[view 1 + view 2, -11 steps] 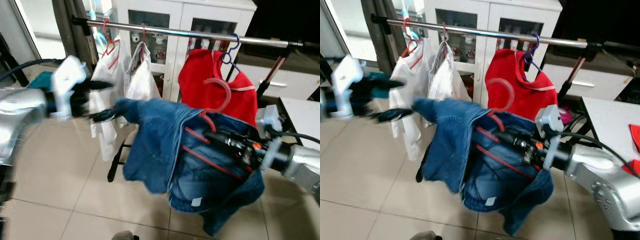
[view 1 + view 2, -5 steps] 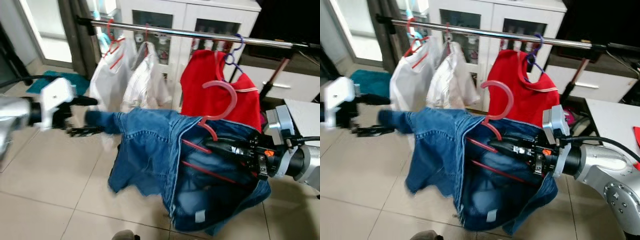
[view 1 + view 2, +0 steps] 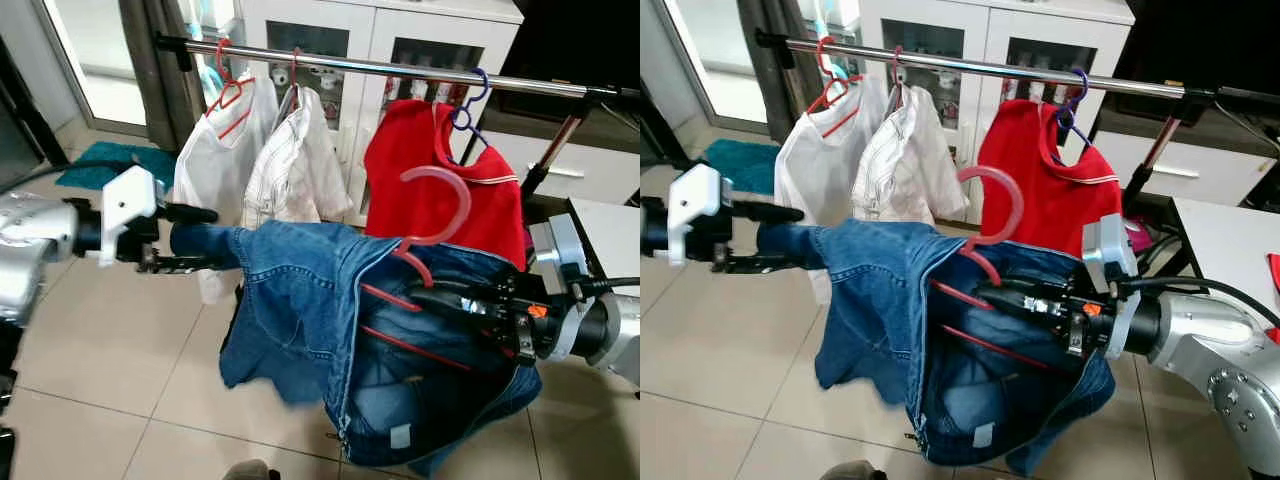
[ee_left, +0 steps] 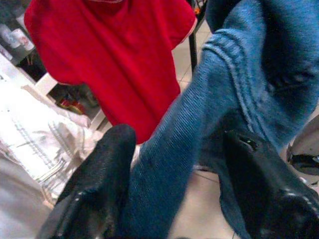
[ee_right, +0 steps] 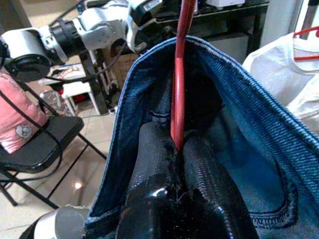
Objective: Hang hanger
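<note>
Right gripper (image 3: 425,296), frame centre-right, is clamped on red hanger (image 3: 432,232) inside denim jacket (image 3: 300,300); left gripper (image 3: 190,238), left, is open around its sleeve (image 3: 205,243).

No text, brand, number or sign can be read anywhere. The small pale tag (image 3: 399,435) sewn at the bottom hem of the denim jacket (image 3: 300,310) is too small and blurred to make out.
</note>
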